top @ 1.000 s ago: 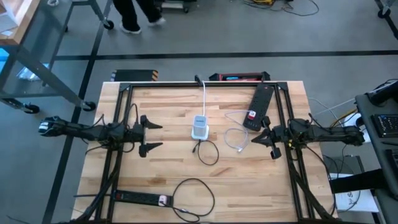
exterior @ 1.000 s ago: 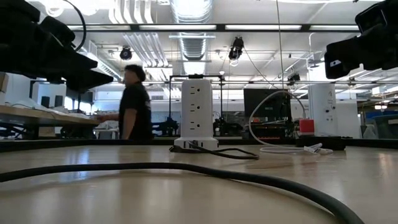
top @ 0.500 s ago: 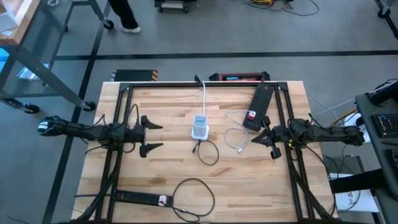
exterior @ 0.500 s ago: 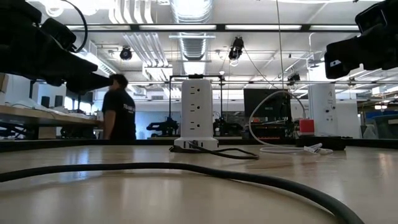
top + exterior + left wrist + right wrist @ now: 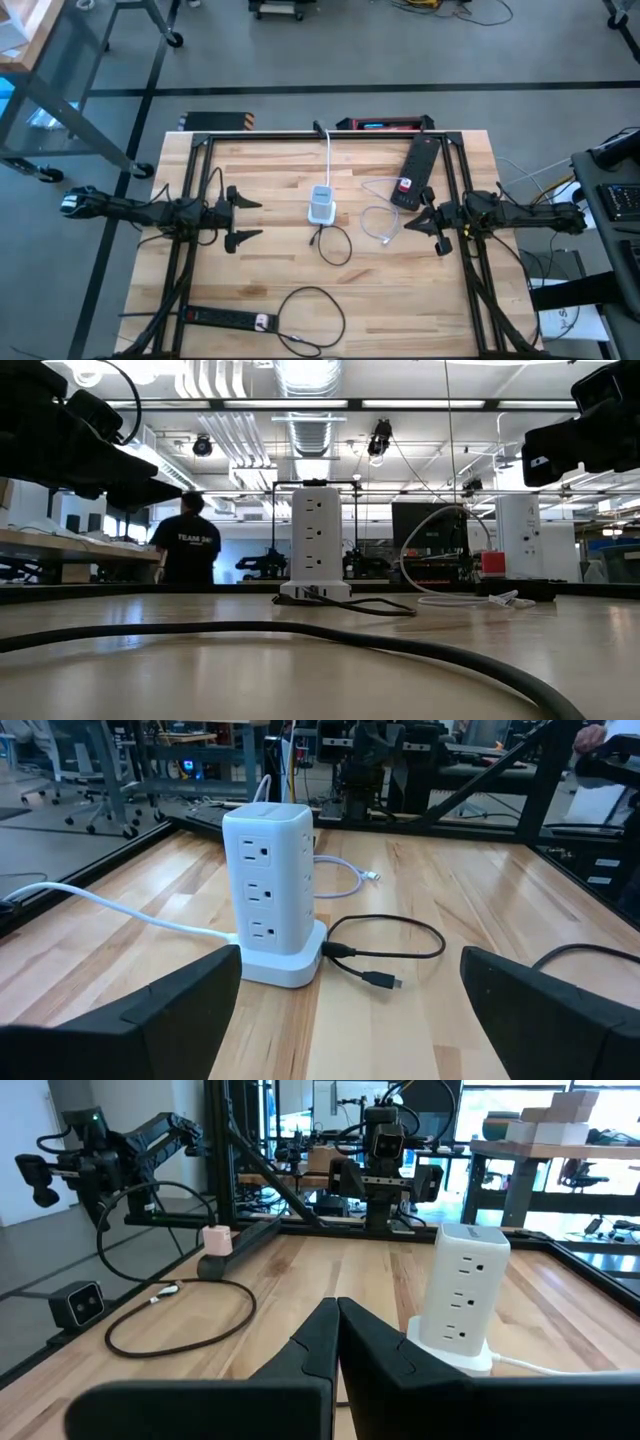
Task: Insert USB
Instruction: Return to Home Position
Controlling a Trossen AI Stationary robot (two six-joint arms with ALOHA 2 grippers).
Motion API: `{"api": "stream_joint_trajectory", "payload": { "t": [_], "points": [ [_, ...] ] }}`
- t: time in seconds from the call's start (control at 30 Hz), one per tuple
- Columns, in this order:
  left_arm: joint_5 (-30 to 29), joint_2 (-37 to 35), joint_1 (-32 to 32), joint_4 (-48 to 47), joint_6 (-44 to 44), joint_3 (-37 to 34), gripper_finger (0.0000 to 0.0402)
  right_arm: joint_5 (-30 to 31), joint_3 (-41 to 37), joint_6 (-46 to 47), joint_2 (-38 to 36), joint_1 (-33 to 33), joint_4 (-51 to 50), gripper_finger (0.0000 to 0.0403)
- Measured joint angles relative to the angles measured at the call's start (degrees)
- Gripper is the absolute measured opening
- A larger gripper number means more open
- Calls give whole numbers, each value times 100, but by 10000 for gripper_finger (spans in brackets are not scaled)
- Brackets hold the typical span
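A white outlet tower [image 5: 321,205] [image 5: 267,890] [image 5: 462,1295] stands upright on its base at mid-table, its white cord [image 5: 330,150] running to the far edge. A thin black USB cable [image 5: 336,244] [image 5: 385,935] lies looped on the table just near of the tower. One end is at the tower's base and its free plug [image 5: 384,982] lies flat. A loose white cable [image 5: 381,224] lies right of the tower. My left gripper [image 5: 246,219] [image 5: 350,965] is open, hovering left of the tower. My right gripper [image 5: 418,222] [image 5: 337,1330] is shut, hovering right of the white cable.
A black power strip [image 5: 416,172] with a red charger cube plugged in lies far right. A second strip [image 5: 225,318] with a thick black cord loop [image 5: 312,308] [image 5: 300,635] lies near left. Black frame rails run along both sides. A person [image 5: 190,545] stands in the room beyond the far edge.
Both arms and all the cables have kept still. The person beyond the table's far edge has walked away, out of the high view.
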Motion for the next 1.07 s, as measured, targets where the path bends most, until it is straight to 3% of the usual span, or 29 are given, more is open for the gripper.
{"api": "stream_joint_trajectory", "payload": {
  "t": [0.7, 1.07],
  "points": [
    [0, 0, 2, -1, 0, 0, 384, 0, 0, 0, 0, 0, 0, 0],
    [0, 0, 0, -1, 0, 0, 368, 1, 0, 0, -2, 0, 0, 0]
  ]
}}
